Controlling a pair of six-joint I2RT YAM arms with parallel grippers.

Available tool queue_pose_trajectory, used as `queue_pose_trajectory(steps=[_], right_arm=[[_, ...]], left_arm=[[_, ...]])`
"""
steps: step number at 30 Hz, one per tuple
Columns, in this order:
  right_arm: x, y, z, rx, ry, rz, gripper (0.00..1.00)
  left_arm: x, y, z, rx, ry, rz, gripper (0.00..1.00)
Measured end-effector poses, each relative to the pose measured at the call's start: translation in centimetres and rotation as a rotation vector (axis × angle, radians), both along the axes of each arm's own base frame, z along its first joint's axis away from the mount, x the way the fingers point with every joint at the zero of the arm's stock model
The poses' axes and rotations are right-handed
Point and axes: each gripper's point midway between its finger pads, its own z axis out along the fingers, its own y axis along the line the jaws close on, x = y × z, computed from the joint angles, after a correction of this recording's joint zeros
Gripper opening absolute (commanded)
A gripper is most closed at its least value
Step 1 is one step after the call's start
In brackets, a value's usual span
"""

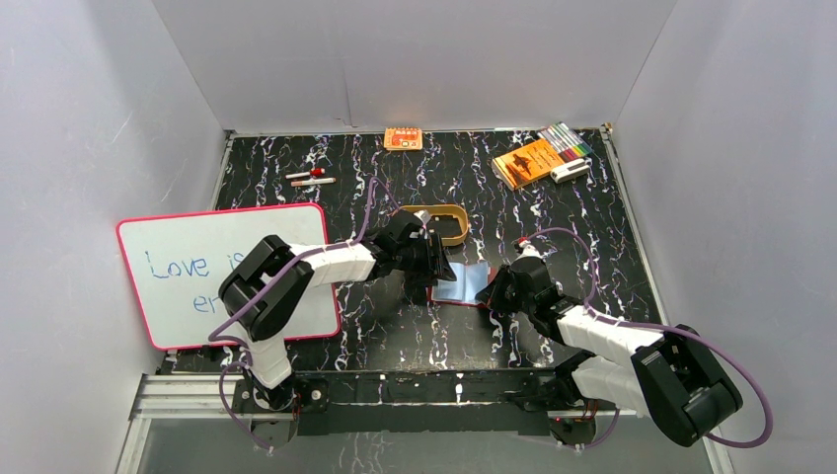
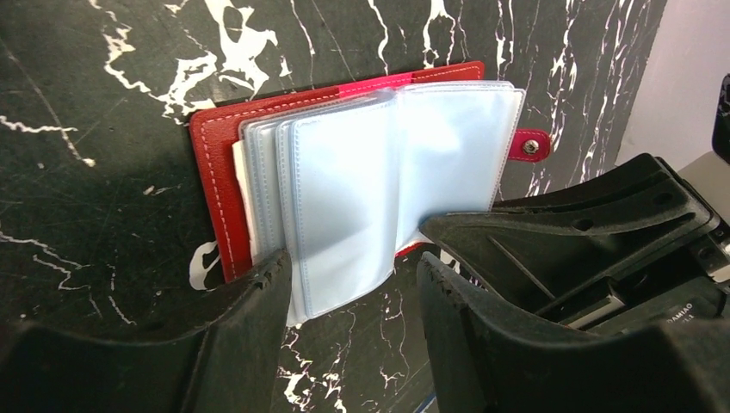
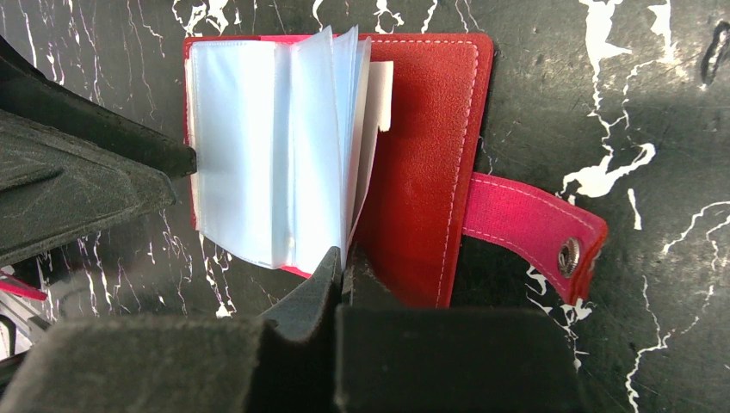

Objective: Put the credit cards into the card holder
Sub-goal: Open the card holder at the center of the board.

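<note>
The card holder (image 1: pixel 464 285) lies open and flat on the black marbled table (image 1: pixel 602 222), near the middle, just in front of the tan oval tray (image 1: pixel 457 226) and between the two arms. Its red cover (image 3: pixel 430 172) is underneath, the snap tab (image 3: pixel 534 228) stretches out to the side, and the clear plastic sleeves (image 2: pixel 344 189) are fanned, some of them standing up from the spine. The left gripper (image 2: pixel 353 268) is partly open, its two fingers on either side of the lower edge of the sleeves (one finger tip touches the sleeves in the right wrist view). The right gripper (image 3: pixel 344 262) comes from the opposite side with its fingers pressed together, the tips right at the edge of the standing sleeves; I cannot tell if a sleeve is caught between them. A white edge (image 3: pixel 384 95) shows behind the sleeves, against the cover.
</note>
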Motion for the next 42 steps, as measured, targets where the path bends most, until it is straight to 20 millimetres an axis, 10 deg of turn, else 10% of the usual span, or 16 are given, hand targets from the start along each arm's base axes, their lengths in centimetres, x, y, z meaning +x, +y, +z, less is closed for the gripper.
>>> queue_pose_trajectory(steps=[20, 28, 39, 42], right_arm=[[0.1, 0.2, 0.0, 0.006, -0.003, 0.004, 0.00], [0.1, 0.5, 0.4, 0.025, -0.010, 0.016, 0.48], [0.3, 0.6, 1.6, 0.046, -0.042, 0.008, 0.75], [0.3, 0.3, 1.8, 0.042, -0.045, -0.010, 0.98]], left_arm=[[-0.6, -2.4, 1.5, -0.140, 0.015, -0.079, 0.51], [-0.3, -3.1, 2.2, -0.176, 0.005, -0.096, 0.52], [-0.1, -4.4, 1.9, -0.202, 0.014, -0.115, 0.53], [-0.1, -4.7, 1.9, -0.210, 0.015, -0.117, 0.53]])
